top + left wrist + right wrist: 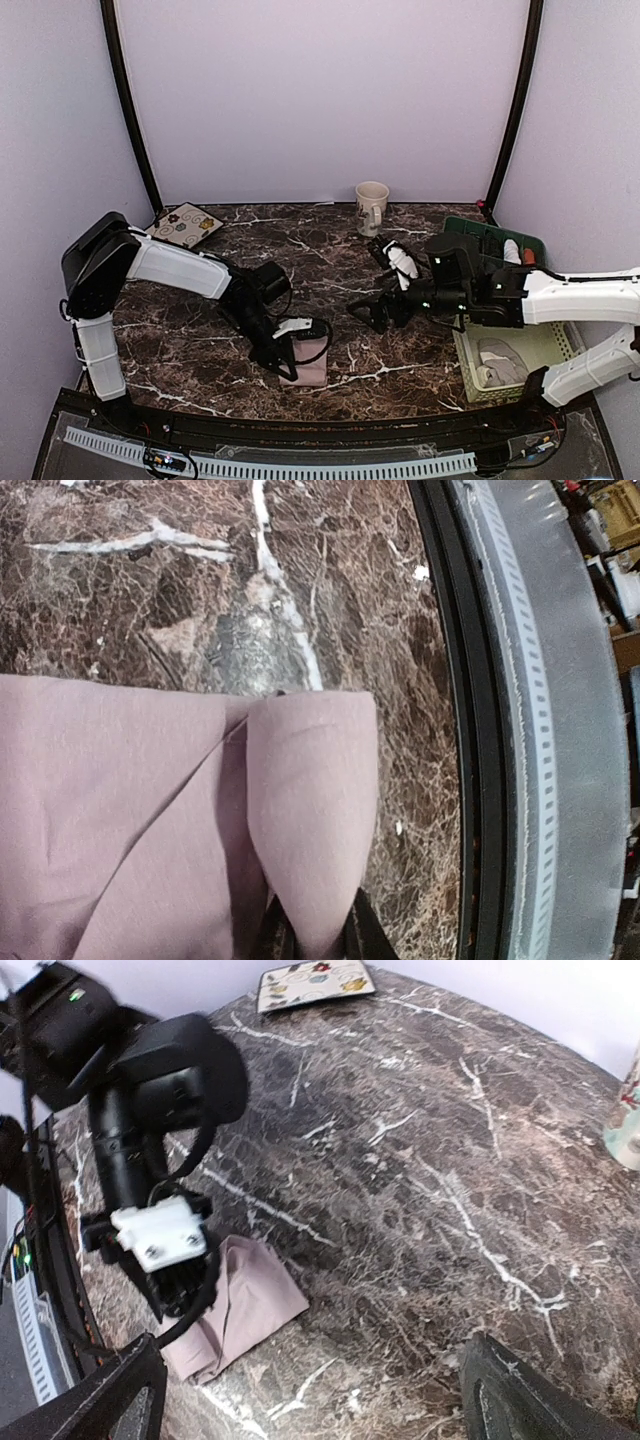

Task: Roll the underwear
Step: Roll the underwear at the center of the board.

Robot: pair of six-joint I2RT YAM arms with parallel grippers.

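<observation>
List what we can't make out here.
- Left gripper tips: left wrist view, cut by bottom edge, buried in pink underwear fold.
- Rest of pink underwear: top view, left arm covers part.
- Grey cloth in basket: top view, too small to identify.
- Mug: right wrist view, cut by right edge.

Underwear [300, 780] in my left gripper [318, 932]: soft matt pink cloth, creased. Table [150, 590] below gripper: smooth, glossy, marble-look w/ white veins.

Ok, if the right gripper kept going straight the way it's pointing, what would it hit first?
The right gripper, jaws open, would probably meet the bare dark marble tabletop first, just beside the folded dusty pink underwear the left gripper pinches; depth is unclear.
</observation>
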